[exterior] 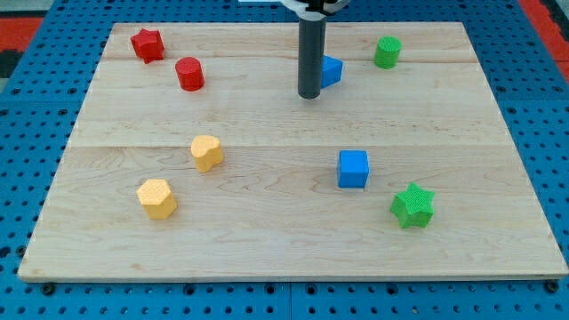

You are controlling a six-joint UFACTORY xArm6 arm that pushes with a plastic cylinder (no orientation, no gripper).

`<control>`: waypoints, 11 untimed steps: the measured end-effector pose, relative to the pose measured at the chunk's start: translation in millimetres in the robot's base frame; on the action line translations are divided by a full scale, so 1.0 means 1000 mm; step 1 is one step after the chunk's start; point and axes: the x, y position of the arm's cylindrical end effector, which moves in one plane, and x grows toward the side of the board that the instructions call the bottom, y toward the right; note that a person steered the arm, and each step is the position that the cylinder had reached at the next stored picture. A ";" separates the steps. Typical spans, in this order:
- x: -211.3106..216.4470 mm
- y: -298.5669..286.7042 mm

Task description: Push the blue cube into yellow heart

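The blue cube sits right of the board's centre, toward the view's bottom. The yellow heart lies well to its left, at about the same height. My tip stands on the board above and left of the blue cube, apart from it, just left of the blue triangular block, which the rod partly hides. The tip touches no block that I can see.
A green star lies just below and right of the blue cube. A yellow hexagon lies below-left of the heart. A red cylinder and red star sit at top left, a green cylinder at top right.
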 end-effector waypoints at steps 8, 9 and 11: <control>0.100 0.041; 0.076 0.093; 0.104 0.029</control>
